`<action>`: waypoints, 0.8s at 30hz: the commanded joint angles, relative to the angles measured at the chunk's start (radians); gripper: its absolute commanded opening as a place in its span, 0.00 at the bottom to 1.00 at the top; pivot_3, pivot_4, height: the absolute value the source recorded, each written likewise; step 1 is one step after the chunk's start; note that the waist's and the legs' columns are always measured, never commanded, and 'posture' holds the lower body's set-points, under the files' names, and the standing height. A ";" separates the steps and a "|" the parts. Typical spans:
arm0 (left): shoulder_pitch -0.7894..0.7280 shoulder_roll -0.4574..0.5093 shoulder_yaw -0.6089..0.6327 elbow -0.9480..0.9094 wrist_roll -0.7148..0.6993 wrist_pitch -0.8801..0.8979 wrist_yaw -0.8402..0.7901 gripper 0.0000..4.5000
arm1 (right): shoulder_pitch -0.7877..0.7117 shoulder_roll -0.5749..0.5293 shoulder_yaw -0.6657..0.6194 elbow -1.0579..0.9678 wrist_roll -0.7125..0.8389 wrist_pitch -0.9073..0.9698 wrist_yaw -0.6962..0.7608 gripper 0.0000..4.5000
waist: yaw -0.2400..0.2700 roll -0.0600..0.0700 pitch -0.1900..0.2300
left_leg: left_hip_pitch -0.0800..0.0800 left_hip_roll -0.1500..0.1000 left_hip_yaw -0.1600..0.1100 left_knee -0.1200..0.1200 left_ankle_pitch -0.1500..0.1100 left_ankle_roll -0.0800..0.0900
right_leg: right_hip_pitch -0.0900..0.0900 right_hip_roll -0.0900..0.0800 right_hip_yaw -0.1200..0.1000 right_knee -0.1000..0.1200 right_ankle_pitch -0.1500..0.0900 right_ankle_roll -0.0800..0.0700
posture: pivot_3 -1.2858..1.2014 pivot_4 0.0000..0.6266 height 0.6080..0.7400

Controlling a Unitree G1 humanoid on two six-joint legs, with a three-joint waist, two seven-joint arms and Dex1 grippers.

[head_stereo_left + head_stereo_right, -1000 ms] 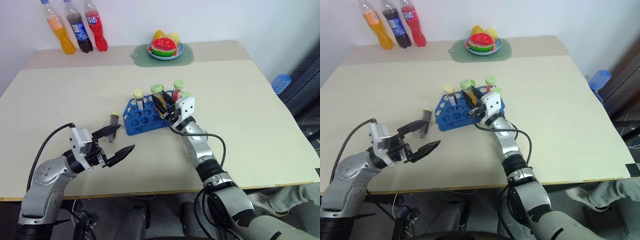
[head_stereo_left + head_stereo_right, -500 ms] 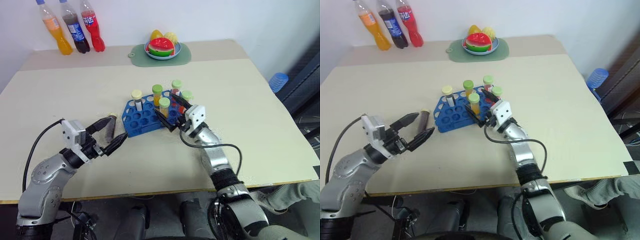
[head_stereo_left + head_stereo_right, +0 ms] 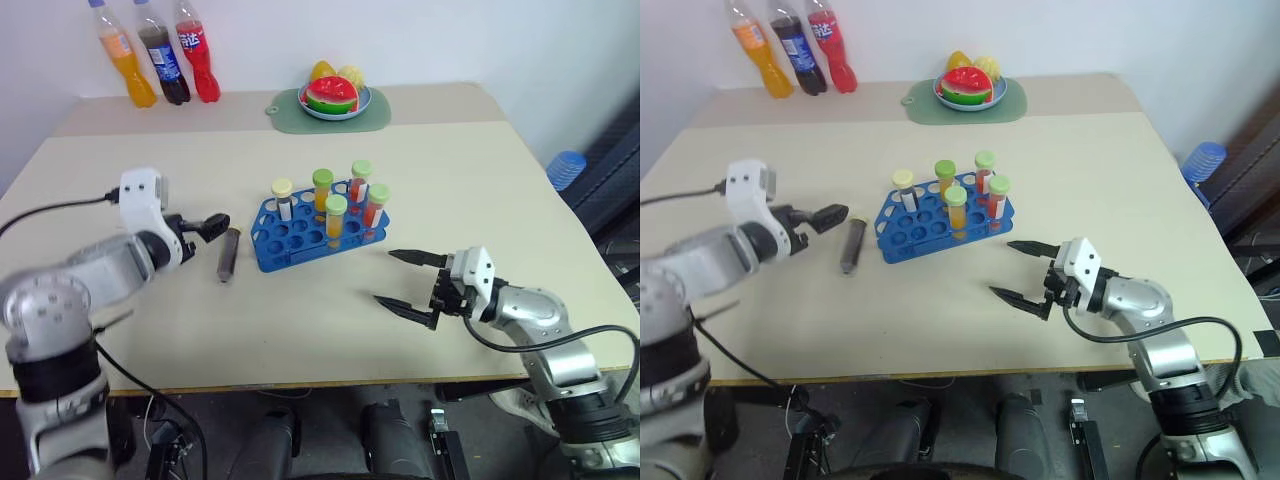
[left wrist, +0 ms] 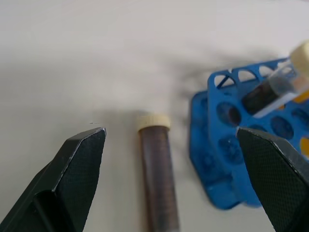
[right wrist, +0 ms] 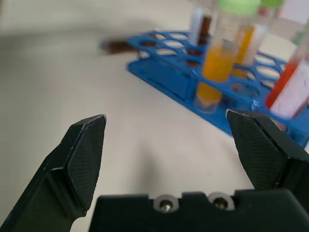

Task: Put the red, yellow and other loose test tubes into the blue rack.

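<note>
Left tool (image 3: 212,224), released, hovers beside the dark brown tube (image 3: 227,254) lying on the worktop (image 3: 480,190) left of the blue rack (image 3: 300,240); right tool (image 3: 405,279), released and empty, hangs right of it.

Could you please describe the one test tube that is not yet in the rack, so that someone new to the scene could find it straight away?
On the beige table, find the blue rack near the middle, with five capped tubes standing in it. Just off the rack's end nearest the left gripper, the dark brown tube lies flat on the tabletop. It alone lies down, and it has a tan cap.
</note>
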 commanded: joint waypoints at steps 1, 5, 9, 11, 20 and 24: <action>-0.115 0.037 -0.030 0.191 0.010 0.097 0.029 1.00 | -0.057 -0.012 -0.008 -0.019 0.019 0.014 0.030 0.97 | -0.006 0.000 0.000 | 0.000 0.000 0.000 0.000 0.001 -0.001 | 0.000 0.000 0.000 0.000 0.000 0.000 | 0.52 0.24 1.00; -0.271 0.086 -0.161 0.481 -0.001 0.099 0.052 1.00 | -0.122 -0.003 -0.001 0.028 -0.003 -0.003 0.044 0.97 | 0.000 0.000 0.000 | -0.001 0.000 0.001 -0.002 0.003 -0.005 | -0.003 0.000 0.001 0.000 0.000 0.000 | 0.52 0.24 1.00; -0.396 0.085 -0.266 0.694 0.063 0.099 0.069 1.00 | -0.164 0.006 0.001 0.047 -0.019 -0.017 0.045 0.97 | 0.006 -0.001 0.000 | -0.001 -0.001 0.001 -0.001 0.003 -0.005 | -0.003 -0.001 0.001 0.000 0.000 0.000 | 0.52 0.24 1.00; -0.445 0.058 -0.319 0.796 0.092 0.099 0.063 1.00 | -0.170 0.017 0.004 0.044 -0.023 -0.016 0.036 0.97 | 0.005 -0.001 0.000 | -0.002 -0.001 0.001 -0.001 0.003 -0.005 | -0.003 -0.002 0.001 0.000 0.000 0.000 | 0.52 0.24 1.00; -0.501 0.010 -0.433 0.943 0.200 0.099 -0.029 0.25 | -0.155 0.040 0.013 0.026 -0.040 -0.014 0.017 0.99 | -0.002 -0.001 0.000 | -0.002 -0.001 0.001 -0.002 0.003 -0.005 | -0.004 -0.001 0.001 0.000 0.000 0.000 | 0.52 0.24 1.00; -0.482 0.055 -0.453 0.875 0.140 0.099 -0.079 0.16 | -0.145 0.037 0.004 0.021 -0.040 -0.012 0.011 0.99 | 0.000 -0.001 0.000 | -0.002 -0.001 0.001 -0.001 0.003 -0.005 | -0.004 -0.002 0.001 0.000 0.000 0.000 | 0.52 0.24 1.00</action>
